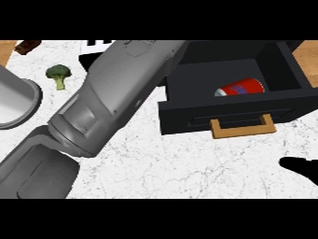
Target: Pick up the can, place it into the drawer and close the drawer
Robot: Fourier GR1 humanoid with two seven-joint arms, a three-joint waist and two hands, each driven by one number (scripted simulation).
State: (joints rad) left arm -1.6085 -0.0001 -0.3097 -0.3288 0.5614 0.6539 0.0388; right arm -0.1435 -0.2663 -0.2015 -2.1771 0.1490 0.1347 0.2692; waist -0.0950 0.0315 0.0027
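The can [242, 87], red with a blue label, lies on its side inside the open black drawer [189, 93], at about 2 o'clock in the head view, just behind the drawer's front panel and above its tan handle [242, 127]. The right hand [314, 172] shows as a dark shape at the 4 o'clock edge, over the white marbled worktop [189, 163]. The can is at about 11 o'clock from it, well apart, with the drawer front between them. This hand touches nothing that can be seen; whether it is open or closed I cannot tell. The left forearm [113, 93] runs from 7 o'clock up towards 12 o'clock and ends just beside the drawer's left wall. The left hand does not show, so its state and what it touches cannot be told. A broccoli floret [58, 73] lies at 10 o'clock, beside a grey cylinder [6, 98] at 9 o'clock.
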